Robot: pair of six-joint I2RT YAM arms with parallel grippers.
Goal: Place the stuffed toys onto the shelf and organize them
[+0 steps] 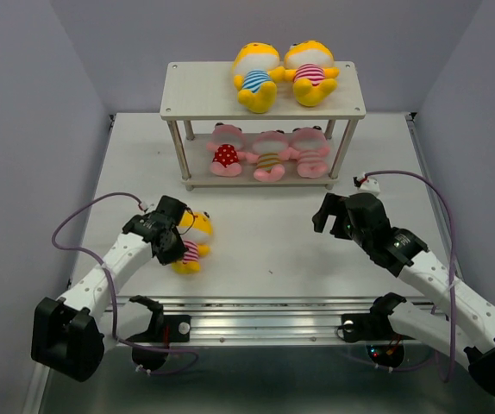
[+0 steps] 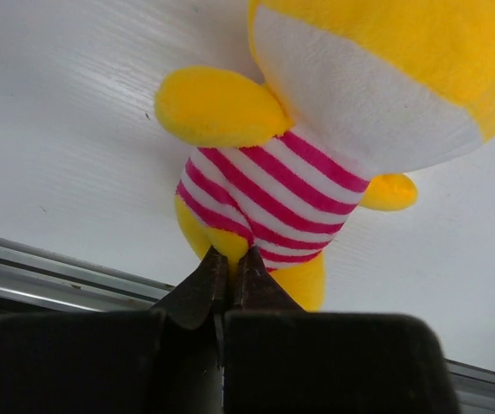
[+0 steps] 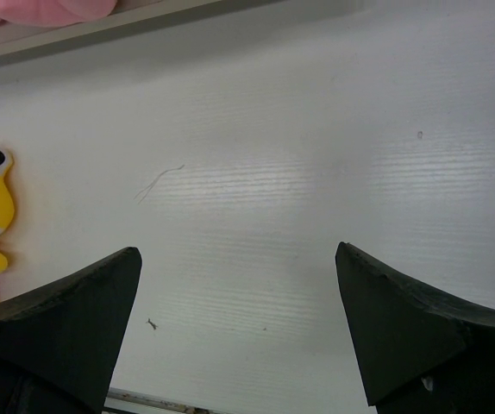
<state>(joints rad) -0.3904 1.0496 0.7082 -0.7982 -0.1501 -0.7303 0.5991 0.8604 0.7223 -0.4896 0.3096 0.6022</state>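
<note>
Item 1: yellow toy in pink-striped shirt [image 1: 193,246]. Lies on counter [image 1: 273,241], near left, well apart from shelf [image 1: 197,97]. My left jaws together, clamped on its leg.
Item 2: my right jaws stand wide apart above counter, right side.
Item 3: shelf, top board. I count two yellow toys side by side: blue-striped one [image 1: 256,79], pink-striped one [image 1: 312,76].
Item 4: shelf, lower board. Three pink toys in row: red-dotted [image 1: 226,156], brown-striped [image 1: 269,159], pink-striped [image 1: 310,155].
</note>
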